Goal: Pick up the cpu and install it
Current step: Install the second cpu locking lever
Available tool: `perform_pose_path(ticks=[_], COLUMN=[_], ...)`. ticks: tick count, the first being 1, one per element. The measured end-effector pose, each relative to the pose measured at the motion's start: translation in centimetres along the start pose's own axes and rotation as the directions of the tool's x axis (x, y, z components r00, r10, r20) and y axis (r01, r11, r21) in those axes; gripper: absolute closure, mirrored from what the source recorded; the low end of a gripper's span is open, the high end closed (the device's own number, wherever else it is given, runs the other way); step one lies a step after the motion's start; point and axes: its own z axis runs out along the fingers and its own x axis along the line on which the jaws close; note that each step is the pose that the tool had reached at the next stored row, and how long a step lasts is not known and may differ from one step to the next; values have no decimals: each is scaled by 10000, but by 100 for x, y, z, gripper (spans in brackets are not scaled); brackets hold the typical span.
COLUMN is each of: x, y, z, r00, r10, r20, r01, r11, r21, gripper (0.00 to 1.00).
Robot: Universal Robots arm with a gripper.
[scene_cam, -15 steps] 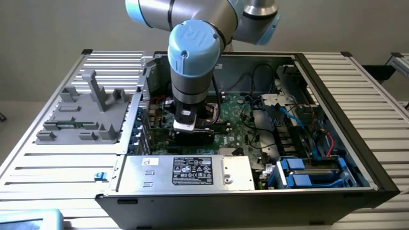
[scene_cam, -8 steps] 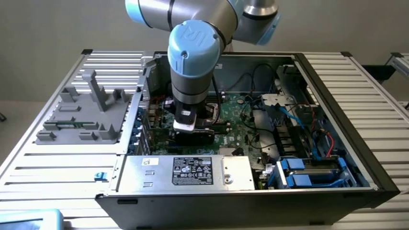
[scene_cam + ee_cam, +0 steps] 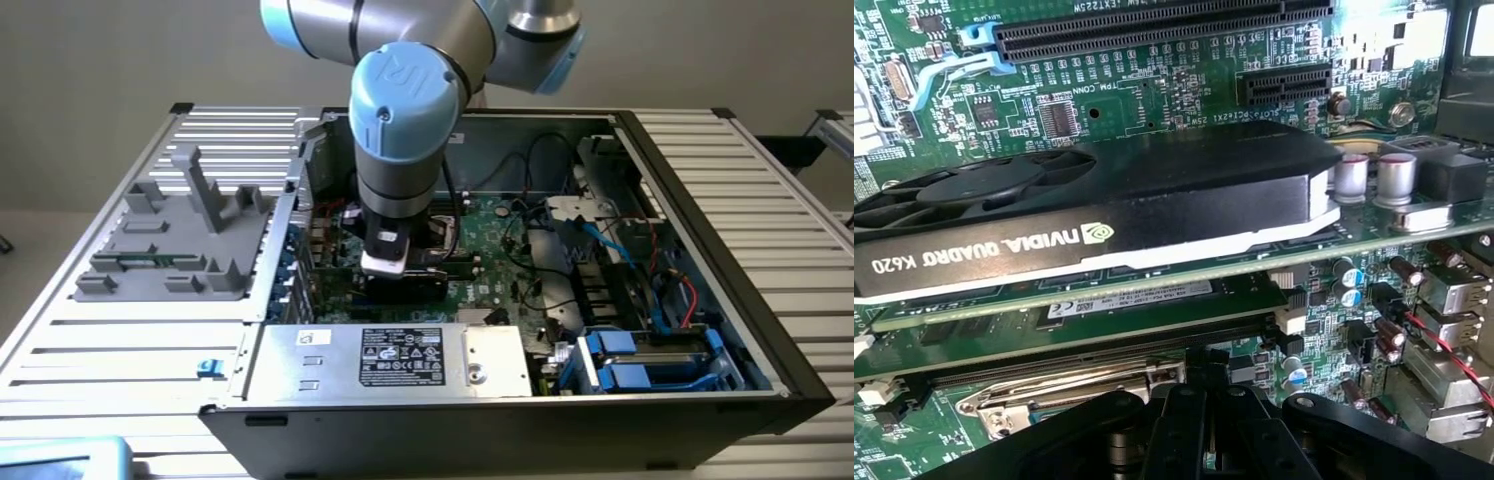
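Note:
My gripper (image 3: 392,245) is lowered into the open computer case (image 3: 747,300), just above the green motherboard (image 3: 507,250). In the wrist view its black fingers (image 3: 1184,420) stand together, shut, and nothing shows between them. Right beside the fingertips lies the metal frame of the processor socket (image 3: 1069,392). Past it a black NVIDIA graphics card (image 3: 1104,200) sits in its slot. The cpu is hidden from view.
A grey power supply (image 3: 387,355) runs along the case's near edge, with blue drive bays (image 3: 641,365) to the exterior view's right. Cables (image 3: 601,245) cross the board. A grey fixture tray (image 3: 174,245) stands on the slatted table at the exterior view's left.

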Motion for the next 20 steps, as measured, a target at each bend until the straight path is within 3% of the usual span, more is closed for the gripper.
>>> perform_pose_path(ticks=[12,15,20], x=[-6,-14,-40], y=[12,-15,-95], z=[-44,-118,-330], r00=[10000,10000,10000], r10=[0,0,0], r20=[0,0,1], r01=[0,0,0], r11=[10000,10000,10000], r21=[5,6,5], gripper=[89,89,89])
